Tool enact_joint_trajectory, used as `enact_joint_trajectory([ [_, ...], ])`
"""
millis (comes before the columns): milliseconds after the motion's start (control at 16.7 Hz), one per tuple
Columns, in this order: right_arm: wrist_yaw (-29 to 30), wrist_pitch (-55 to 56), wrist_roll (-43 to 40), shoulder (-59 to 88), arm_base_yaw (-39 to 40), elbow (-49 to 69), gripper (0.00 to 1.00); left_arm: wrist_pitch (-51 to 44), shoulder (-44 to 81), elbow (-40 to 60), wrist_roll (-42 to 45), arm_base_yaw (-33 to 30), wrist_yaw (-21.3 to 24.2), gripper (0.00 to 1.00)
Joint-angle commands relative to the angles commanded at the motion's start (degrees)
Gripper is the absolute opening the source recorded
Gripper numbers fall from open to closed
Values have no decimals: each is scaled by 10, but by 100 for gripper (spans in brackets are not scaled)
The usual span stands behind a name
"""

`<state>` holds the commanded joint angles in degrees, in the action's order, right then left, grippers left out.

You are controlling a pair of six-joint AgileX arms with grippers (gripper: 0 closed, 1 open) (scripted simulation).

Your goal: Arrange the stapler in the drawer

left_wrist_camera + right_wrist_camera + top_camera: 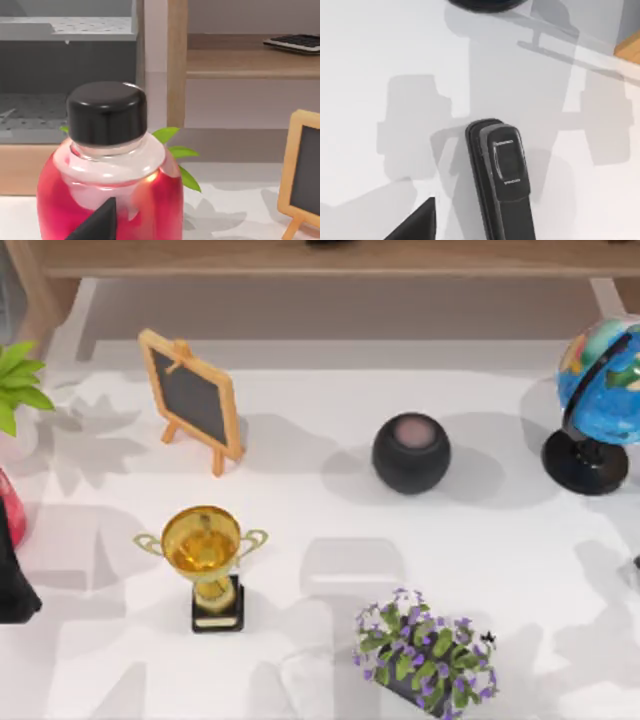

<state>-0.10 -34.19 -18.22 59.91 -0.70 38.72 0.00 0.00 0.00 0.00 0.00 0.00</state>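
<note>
A black stapler (502,172) lies flat on the white table, seen from above in the right wrist view. My right gripper (415,225) hangs over it, with a dark part showing just beside the stapler and nothing held. My left gripper (95,222) sits at the table's left edge, close behind a red bottle (107,190) with a black cap. The left arm (12,575) appears as a dark shape at the left border of the top view. I cannot tell which piece of furniture holds the drawer.
On the table stand a small chalkboard easel (192,398), a gold trophy (205,560), a dark round speaker (411,452), a globe (600,400), purple flowers (425,650) and a green plant (18,380). A grey perforated compartment (65,75) in a wooden frame stands beyond the bottle.
</note>
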Motion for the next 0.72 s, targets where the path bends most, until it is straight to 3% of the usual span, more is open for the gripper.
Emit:
enact_joint_trajectory([
  [360, 0, -148, -79, 282, -3, 167, 100, 0, 0, 0, 0, 0, 0, 100],
  [720, 0, -199, -107, 374, -4, 226, 100, 0, 0, 0, 0, 0, 0, 100],
])
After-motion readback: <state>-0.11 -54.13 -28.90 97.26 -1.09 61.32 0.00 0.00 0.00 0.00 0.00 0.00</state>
